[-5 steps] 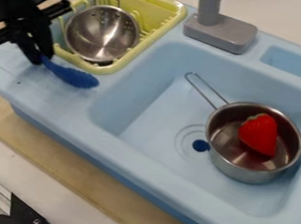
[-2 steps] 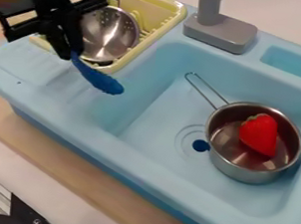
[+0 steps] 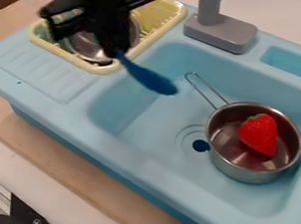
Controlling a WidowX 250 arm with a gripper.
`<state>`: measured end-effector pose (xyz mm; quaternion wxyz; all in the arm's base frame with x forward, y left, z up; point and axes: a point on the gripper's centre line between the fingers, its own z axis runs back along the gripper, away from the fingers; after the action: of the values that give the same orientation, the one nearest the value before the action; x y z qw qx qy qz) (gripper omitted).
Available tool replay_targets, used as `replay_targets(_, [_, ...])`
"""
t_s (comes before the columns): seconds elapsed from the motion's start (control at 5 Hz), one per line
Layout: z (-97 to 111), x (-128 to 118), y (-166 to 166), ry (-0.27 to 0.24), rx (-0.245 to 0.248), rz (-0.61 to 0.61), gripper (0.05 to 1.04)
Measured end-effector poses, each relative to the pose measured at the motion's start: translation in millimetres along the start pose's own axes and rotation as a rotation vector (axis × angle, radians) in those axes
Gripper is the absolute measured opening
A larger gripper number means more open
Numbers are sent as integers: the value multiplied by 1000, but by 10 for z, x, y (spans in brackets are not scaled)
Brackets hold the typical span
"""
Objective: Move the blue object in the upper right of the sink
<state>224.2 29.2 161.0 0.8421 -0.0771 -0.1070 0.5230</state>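
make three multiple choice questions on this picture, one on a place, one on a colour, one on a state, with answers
1. Where is the strawberry?
A) in the drying rack
B) in the pot
C) on the counter

2. What colour is the faucet base?
A) grey
B) red
C) yellow

3. How is the blue object?
A) lying in the pot
B) lying over the drain
C) held by the gripper

Key:
1 B, it sits inside the pot's rim.
2 A, its whole block is grey.
3 C, one end meets the gripper, the rest juts out unsupported.

Red strawberry [image 3: 259, 134] w/ green top, lt-blue sink [image 3: 152, 160].
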Motion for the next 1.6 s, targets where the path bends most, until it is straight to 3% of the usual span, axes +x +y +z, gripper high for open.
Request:
replay_targets(0.4, [16,-241,-473,-41,-92,26,66])
replay_targets(0.8, [-179,-389,-878,-47,-90,84,66])
replay_targets(1.6, [-434,-506,-1331,-108,-88,99,66])
